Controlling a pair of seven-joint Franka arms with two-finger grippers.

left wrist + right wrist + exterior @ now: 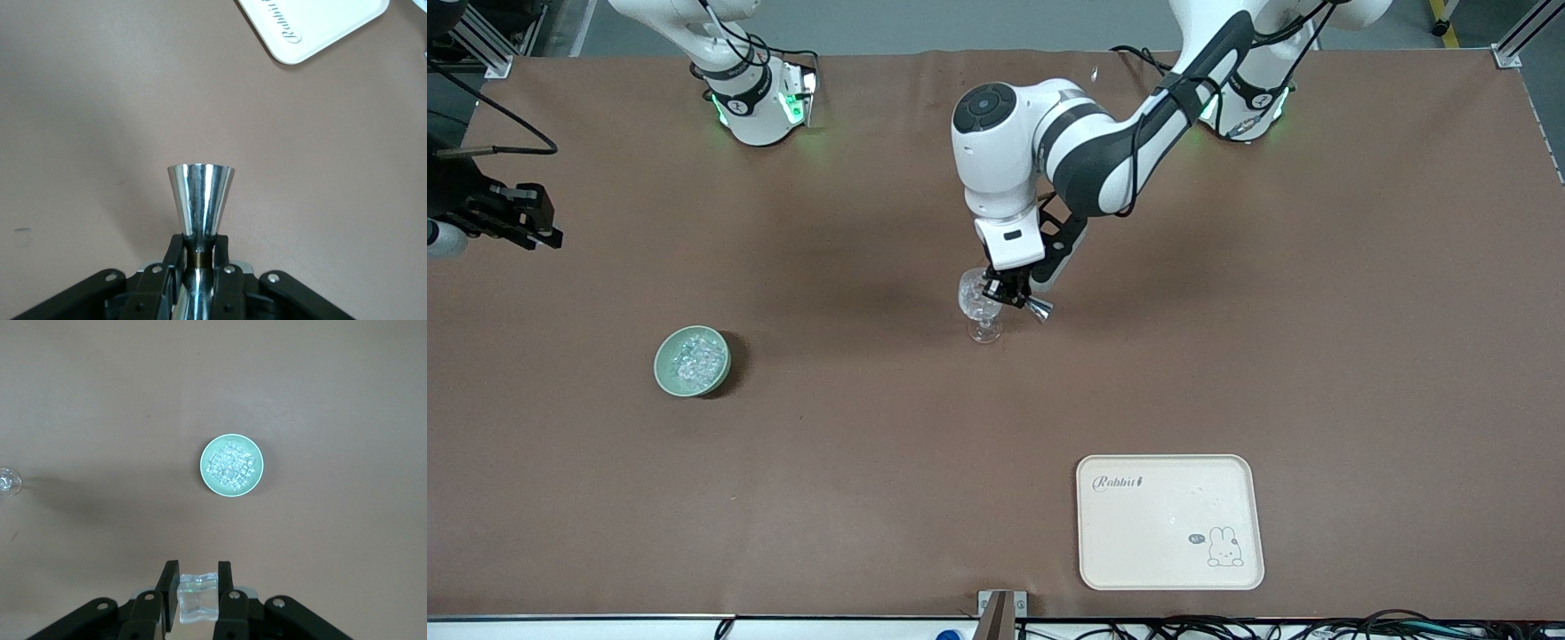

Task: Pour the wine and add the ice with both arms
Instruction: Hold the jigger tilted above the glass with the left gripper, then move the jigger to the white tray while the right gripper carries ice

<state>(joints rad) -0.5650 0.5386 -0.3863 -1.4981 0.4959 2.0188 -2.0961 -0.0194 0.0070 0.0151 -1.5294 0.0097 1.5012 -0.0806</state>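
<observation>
**Pouring step under way, ice cube ready**

The left gripper (1009, 293) clamps a steel jigger (200, 200) at its waist, tipped beside the stemmed glass (980, 307). The right gripper (199, 587) grips one ice cube (198, 597) above the table, near the green bowl (231, 465) of ice (692, 358). Judged next: right the jigger, withdraw, then carry the cube over the glass.

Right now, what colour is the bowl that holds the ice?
The bowl is pale green, clearest in the right wrist view.
</observation>
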